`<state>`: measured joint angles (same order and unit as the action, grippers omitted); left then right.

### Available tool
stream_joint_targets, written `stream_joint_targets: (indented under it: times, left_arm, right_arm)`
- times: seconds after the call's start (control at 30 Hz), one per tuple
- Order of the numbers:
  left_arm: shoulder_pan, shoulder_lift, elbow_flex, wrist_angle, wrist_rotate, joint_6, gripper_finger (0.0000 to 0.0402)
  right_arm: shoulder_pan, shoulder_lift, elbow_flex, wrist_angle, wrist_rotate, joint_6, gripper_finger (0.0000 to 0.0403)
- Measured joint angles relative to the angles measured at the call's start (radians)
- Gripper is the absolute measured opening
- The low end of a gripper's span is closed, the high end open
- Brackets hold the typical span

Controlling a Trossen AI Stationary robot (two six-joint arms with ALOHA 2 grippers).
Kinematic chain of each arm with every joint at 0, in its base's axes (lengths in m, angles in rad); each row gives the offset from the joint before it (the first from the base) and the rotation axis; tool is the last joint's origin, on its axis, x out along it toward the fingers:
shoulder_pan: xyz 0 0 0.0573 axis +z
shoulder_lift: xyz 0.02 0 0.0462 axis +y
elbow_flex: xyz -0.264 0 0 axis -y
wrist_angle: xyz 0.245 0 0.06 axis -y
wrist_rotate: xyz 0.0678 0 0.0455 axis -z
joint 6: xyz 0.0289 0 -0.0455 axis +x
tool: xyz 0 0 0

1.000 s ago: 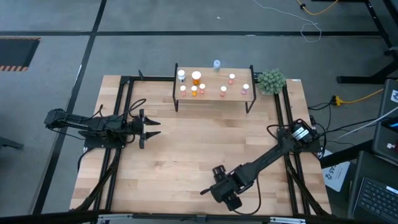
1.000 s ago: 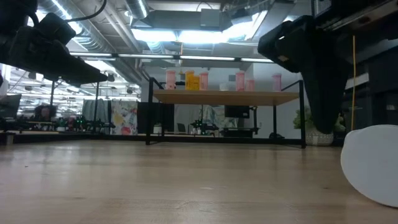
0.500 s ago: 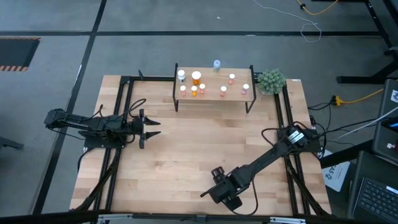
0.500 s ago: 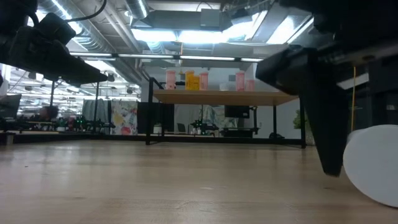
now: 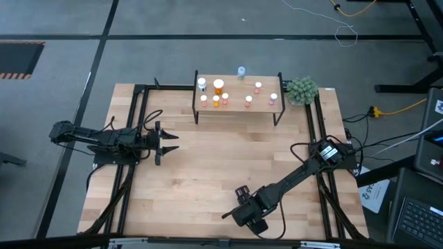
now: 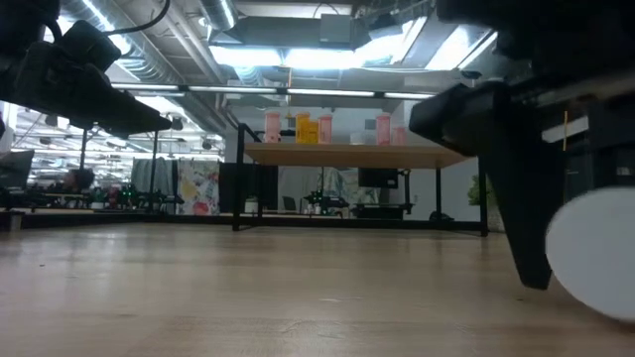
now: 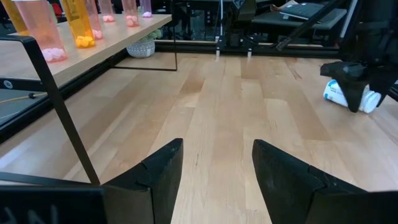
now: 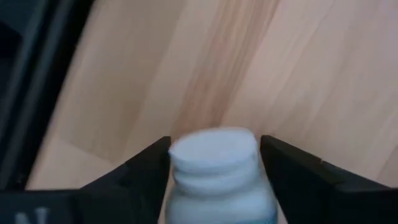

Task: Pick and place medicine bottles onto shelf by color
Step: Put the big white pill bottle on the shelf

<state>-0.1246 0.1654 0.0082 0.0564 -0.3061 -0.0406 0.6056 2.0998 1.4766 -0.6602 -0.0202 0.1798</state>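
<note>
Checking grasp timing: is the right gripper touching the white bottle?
Cannot tell. In the right wrist view the fingers flank the bottle closely, but neither contact nor a gap shows plainly.

Legible text — on the white sheet beside the table

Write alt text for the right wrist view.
A white-capped bottle sits between the right gripper's two dark fingers, which flank it on either side; whether they touch it cannot be told. Behind it is the light wooden tabletop, with a dark frame edge along one side.
</note>
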Motion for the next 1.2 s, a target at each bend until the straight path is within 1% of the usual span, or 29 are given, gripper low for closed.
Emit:
stream_joint_targets:
  times: [0.13,0.23,0.33,0.47,0.53,0.6,0.7,0.8,0.97,1.2]
  left_arm:
    - [0.000,0.000,0.000,0.000,0.000,0.000,0.0189]
    - [0.000,0.000,0.000,0.000,0.000,0.000,0.0189]
    - [0.000,0.000,0.000,0.000,0.000,0.000,0.0189]
    - [0.000,0.000,0.000,0.000,0.000,0.000,0.0189]
    - [0.000,0.000,0.000,0.000,0.000,0.000,0.0189]
    - [0.000,0.000,0.000,0.000,0.000,0.000,0.0189]
    - [0.000,0.000,0.000,0.000,0.000,0.000,0.0189]
    - [0.000,0.000,0.000,0.000,0.000,0.000,0.0189]
    - [0.000,0.000,0.000,0.000,0.000,0.000,0.0189]
    - [0.000,0.000,0.000,0.000,0.000,0.000,0.0189]
  right_arm:
    - [-0.001,0.000,0.033,0.001,0.014,0.002,0.0212]
    - [-0.001,0.000,0.063,-0.007,0.086,0.053,0.0168]
    - [-0.005,0.000,0.101,-0.045,0.156,0.051,0.0117]
    - [-0.017,0.000,0.151,-0.112,0.141,0.050,0.0053]
    - [-0.022,0.000,0.177,-0.150,0.105,0.050,0.0029]
    - [-0.025,0.000,0.200,-0.154,0.090,0.052,0.0012]
    - [-0.027,0.000,0.225,-0.155,0.065,0.039,0.0005]
    - [-0.027,-0.001,0.238,-0.151,0.041,0.027,0.0016]
    - [-0.027,-0.001,0.237,-0.157,0.035,0.053,0.0039]
    - [-0.021,-0.001,0.237,-0.153,-0.001,0.030,0.0043]
